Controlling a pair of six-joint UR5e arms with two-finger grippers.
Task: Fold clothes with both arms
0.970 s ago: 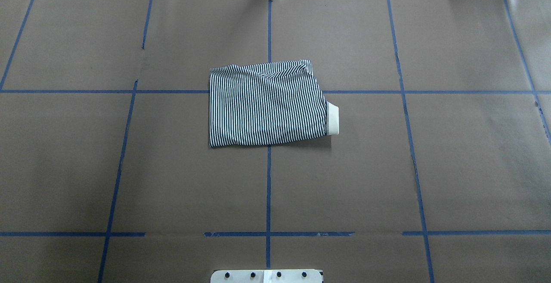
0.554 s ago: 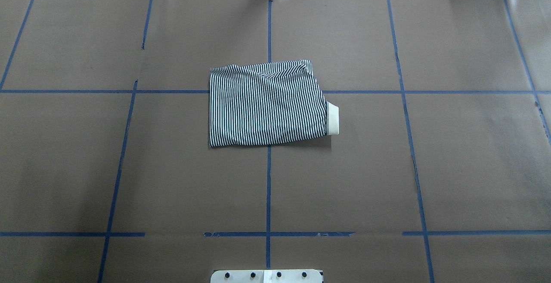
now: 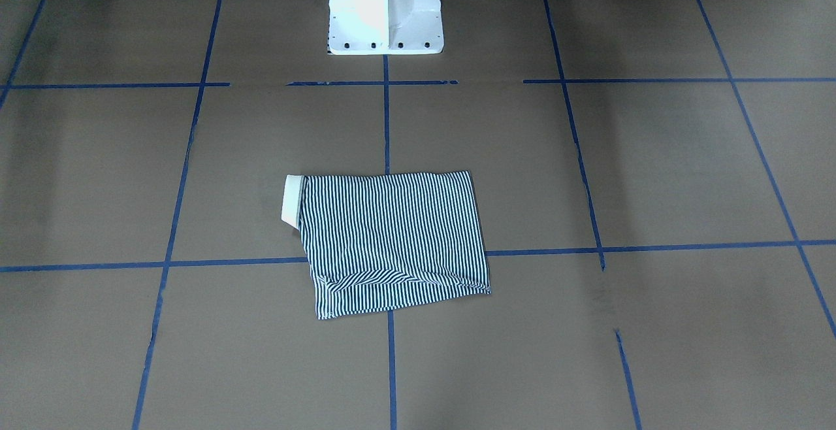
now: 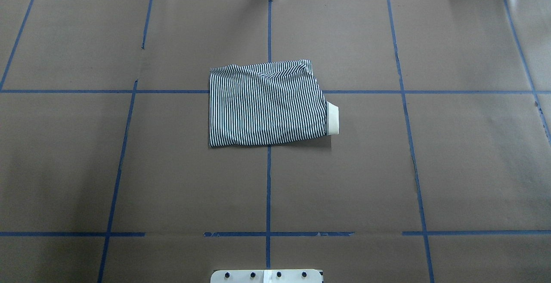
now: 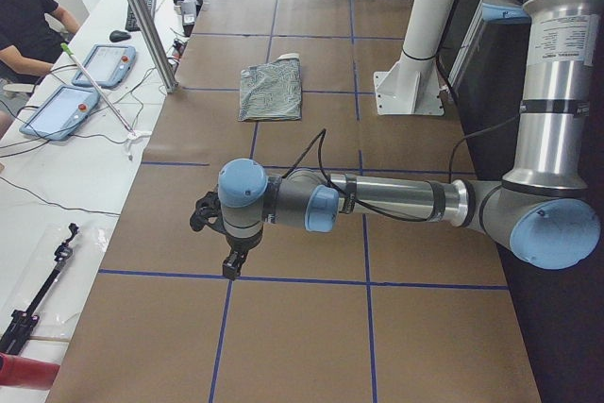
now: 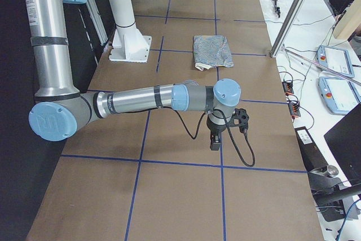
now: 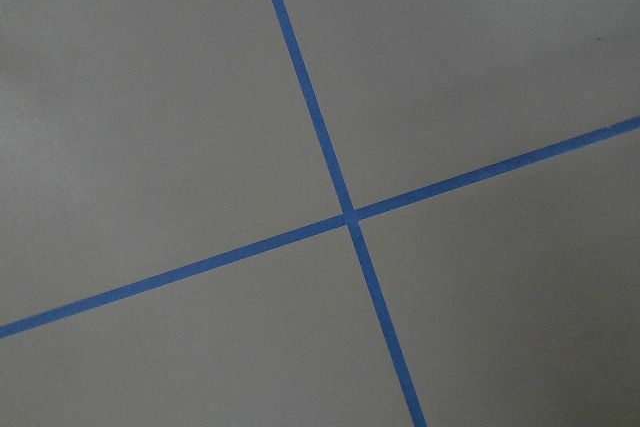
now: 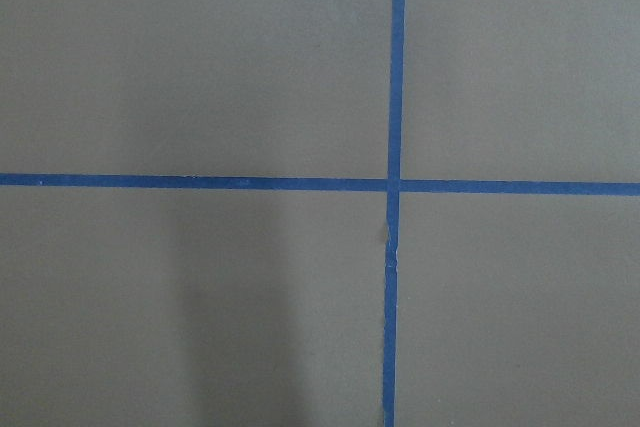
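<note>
A folded striped polo shirt (image 4: 267, 104) lies flat mid-tabletop (image 4: 430, 167), covering a crossing of blue tape lines (image 4: 268, 188), with its cream collar (image 4: 332, 119) poking out toward the robot's right. The left arm (image 5: 377, 200) and right arm (image 6: 141, 100) hover well apart from it. Whether the left fingers (image 5: 231, 264) or right fingers (image 6: 215, 140) are spread cannot be told.

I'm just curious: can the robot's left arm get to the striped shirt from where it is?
Probably yes: only bare table lies between the left arm and the striped shirt.
</note>
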